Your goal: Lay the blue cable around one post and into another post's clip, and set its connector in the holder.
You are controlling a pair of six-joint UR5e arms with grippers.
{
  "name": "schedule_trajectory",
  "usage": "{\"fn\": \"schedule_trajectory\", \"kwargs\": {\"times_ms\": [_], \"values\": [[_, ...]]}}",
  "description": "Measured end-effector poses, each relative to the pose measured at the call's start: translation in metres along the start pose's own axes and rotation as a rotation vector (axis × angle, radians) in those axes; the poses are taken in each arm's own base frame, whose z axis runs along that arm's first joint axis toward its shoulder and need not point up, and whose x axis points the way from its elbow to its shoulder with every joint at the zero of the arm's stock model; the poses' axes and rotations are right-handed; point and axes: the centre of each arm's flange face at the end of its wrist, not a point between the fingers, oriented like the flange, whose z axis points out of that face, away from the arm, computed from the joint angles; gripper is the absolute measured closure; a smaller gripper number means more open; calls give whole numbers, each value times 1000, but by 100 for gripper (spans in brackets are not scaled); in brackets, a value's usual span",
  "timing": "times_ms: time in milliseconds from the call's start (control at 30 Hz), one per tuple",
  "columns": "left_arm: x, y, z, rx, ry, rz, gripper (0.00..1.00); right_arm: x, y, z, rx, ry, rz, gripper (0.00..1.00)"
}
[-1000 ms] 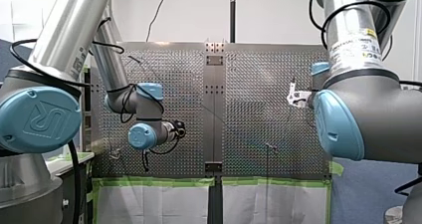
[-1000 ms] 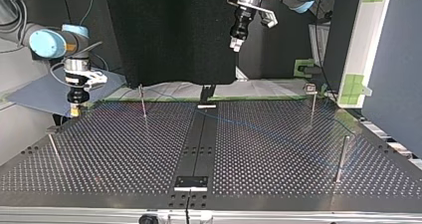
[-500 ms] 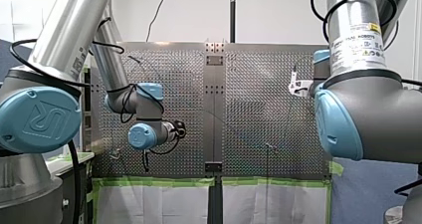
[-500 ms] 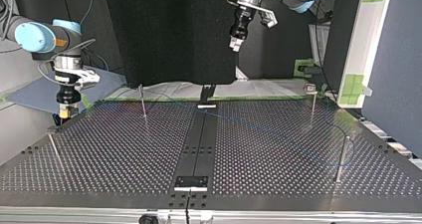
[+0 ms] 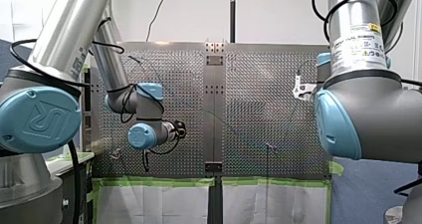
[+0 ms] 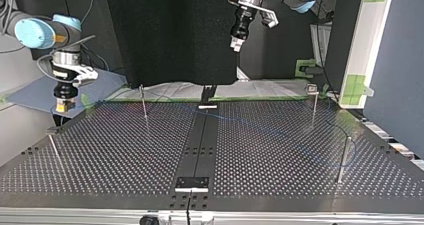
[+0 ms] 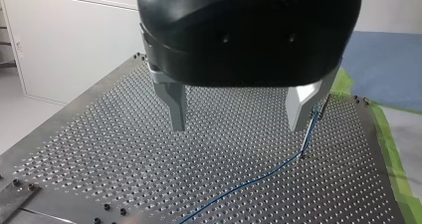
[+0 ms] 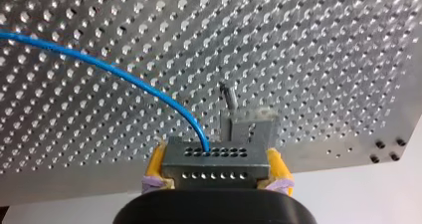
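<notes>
**Bright above the table, dim across it**

In the front view we see a brightly lit pale wall [image 5: 199, 15] and a patch of glare on the far edge of the perforated table [image 5: 169, 74]. The top view is dimmer: a black backdrop [image 6: 170, 35] swallows the light, and the table shows only a faint sheen. Soft highlights sit on the glossy black body above our left gripper [image 7: 239, 128]. In the right wrist view the table's holes glint white and the connector [image 8: 211, 160] is evenly lit.

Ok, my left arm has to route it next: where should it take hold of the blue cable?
Probably the cable where it runs straight on the table, short of the post. Come from above with the left gripper open across it: it is thin and lies flat there.
</notes>
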Motion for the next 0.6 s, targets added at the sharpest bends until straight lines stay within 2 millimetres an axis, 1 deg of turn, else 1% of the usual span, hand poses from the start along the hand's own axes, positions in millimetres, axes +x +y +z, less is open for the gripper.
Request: {"fn": "schedule_trajectory", "kwargs": {"times_ms": [200,400,600], "values": [[1,1,-1,-3,10,7,0,11,8,0,-14,20,-1,100],[2,2,-2,-6,19,12,0,32,14,1,-19,69,7,100],[2,2,-3,-8,28,20,0,39,20,2,-27,91,17,100]]}}
